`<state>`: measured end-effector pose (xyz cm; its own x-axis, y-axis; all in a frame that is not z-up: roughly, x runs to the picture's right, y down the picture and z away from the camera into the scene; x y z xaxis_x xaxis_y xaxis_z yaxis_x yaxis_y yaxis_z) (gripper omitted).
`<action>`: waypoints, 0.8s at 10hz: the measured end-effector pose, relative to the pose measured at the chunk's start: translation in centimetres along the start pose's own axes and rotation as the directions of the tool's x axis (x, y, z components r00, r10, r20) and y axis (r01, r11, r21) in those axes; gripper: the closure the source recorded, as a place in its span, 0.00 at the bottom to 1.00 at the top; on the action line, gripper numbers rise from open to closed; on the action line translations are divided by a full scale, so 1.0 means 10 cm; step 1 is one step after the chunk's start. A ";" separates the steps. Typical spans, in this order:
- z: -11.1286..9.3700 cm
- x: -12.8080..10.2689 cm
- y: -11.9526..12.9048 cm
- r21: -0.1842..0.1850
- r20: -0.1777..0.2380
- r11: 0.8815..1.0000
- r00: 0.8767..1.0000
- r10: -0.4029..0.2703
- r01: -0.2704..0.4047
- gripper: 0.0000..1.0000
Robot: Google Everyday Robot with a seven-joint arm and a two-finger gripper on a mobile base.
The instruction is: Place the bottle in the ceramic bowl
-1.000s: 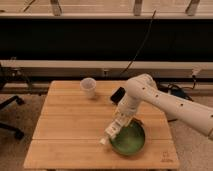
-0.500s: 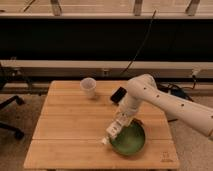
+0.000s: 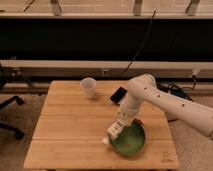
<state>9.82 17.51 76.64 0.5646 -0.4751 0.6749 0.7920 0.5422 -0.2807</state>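
Reaching down from the right, the white arm (image 3: 165,102) brings its jaws (image 3: 116,131) low over the left rim of the ceramic bowl (image 3: 129,140), which sits on the table (image 3: 70,130) near the front right corner. The bottle (image 3: 111,136) shows as a small pale shape at the tip of the arm, tilted with its lower end pointing down and left, right at the bowl's left edge; it seems to overhang the rim more than the hollow itself. Whether the jaws are closed on the bottle or have already let go cannot be told from this view, since arm and bottle merge into one pale mass. Judging by the pose, the arm is held low and slanted so that the bottle can be lowered or slid into the green hollow without a drop that could bounce it out; a small shift to the right would probably centre it better. A translucent cup (image 3: 88,87) stands well apart at the back of the table, and a dark flat object (image 3: 118,95) lies near the arm's elbow. No brand, label text or other writing can be read anywhere.
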 end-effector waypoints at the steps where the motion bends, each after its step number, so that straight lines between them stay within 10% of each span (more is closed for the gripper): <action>1: -0.02 0.01 0.02 0.002 -0.006 1.000 1.000 0.012 -0.012 0.56; 4: -0.11 0.02 0.09 0.011 -0.029 0.999 0.999 0.043 -0.042 0.26; 8: -0.26 0.06 0.22 0.020 -0.061 0.997 0.995 0.082 -0.080 0.20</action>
<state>12.52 16.61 74.63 0.6403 -0.4707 0.6069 0.7393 0.5921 -0.3208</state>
